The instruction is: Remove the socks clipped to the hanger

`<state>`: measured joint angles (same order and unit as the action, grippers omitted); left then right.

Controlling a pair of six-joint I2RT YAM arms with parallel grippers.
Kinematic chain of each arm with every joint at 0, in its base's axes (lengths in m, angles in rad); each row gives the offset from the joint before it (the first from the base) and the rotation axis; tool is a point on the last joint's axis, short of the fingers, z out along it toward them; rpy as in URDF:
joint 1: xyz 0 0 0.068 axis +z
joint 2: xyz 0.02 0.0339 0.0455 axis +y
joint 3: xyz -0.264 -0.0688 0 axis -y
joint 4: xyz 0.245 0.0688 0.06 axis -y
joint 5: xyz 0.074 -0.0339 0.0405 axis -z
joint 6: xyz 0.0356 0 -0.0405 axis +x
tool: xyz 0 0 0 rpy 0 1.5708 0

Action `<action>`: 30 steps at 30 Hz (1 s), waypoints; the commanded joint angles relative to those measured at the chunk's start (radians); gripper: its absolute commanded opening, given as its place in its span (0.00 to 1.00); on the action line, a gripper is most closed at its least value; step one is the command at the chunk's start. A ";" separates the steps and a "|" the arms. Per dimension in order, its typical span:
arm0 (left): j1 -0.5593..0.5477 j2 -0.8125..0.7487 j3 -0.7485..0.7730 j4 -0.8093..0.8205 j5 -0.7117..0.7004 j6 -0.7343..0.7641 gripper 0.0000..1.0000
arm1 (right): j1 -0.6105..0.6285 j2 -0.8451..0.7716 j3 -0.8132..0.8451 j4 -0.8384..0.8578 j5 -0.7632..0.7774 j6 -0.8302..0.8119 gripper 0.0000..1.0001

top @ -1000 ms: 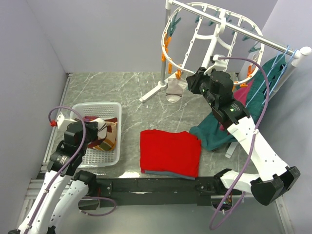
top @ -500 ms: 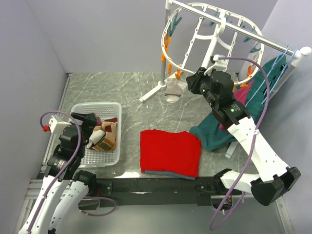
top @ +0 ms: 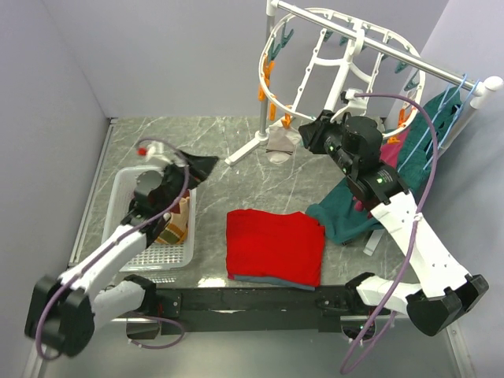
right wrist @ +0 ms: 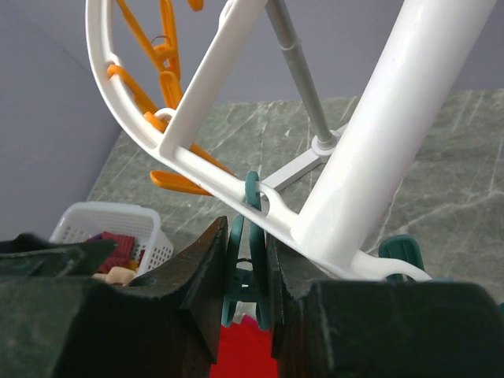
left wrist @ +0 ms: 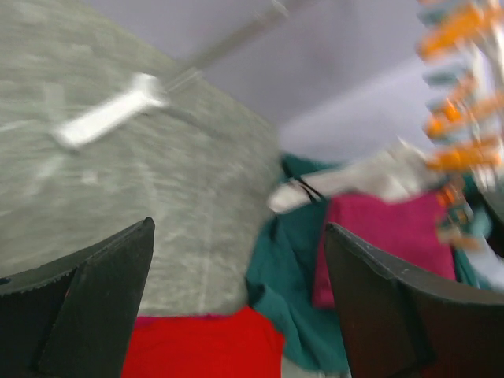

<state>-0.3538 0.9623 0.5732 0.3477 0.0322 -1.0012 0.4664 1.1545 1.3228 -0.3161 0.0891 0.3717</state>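
Observation:
The white oval hanger (top: 315, 59) hangs from the rack at the back right, with orange and teal pegs along its rim. A whitish-grey sock (top: 279, 147) dangles below its lower end. My right gripper (top: 309, 135) is shut on a teal clip peg (right wrist: 250, 268) under the hanger frame (right wrist: 193, 161) and squeezes it. Striped socks (top: 172, 228) lie in the white basket (top: 169, 256). My left gripper (top: 198, 167) is raised over the basket's far right corner. It stands open and empty (left wrist: 240, 230), facing the clothes on the right.
A folded red cloth (top: 276, 246) lies at the table's front middle. Teal (top: 339, 216) and pink (top: 391, 150) garments hang from the rack and spill onto the table at the right. The rack's white foot (top: 248, 150) reaches onto the table beside the grey sock.
My left gripper opened, let go of the socks in the basket, and swung up and to the right. The right gripper stayed on the teal peg.

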 commanded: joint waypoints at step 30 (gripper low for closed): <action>-0.155 0.883 0.662 0.648 0.980 0.616 0.92 | 0.011 -0.096 -0.045 -0.129 -0.178 -0.020 0.03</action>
<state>-0.5049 1.7718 1.1229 0.9455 0.8753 -0.3088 0.4637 1.0733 1.3025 -0.3325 0.0025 0.3679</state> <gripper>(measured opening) 0.937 0.284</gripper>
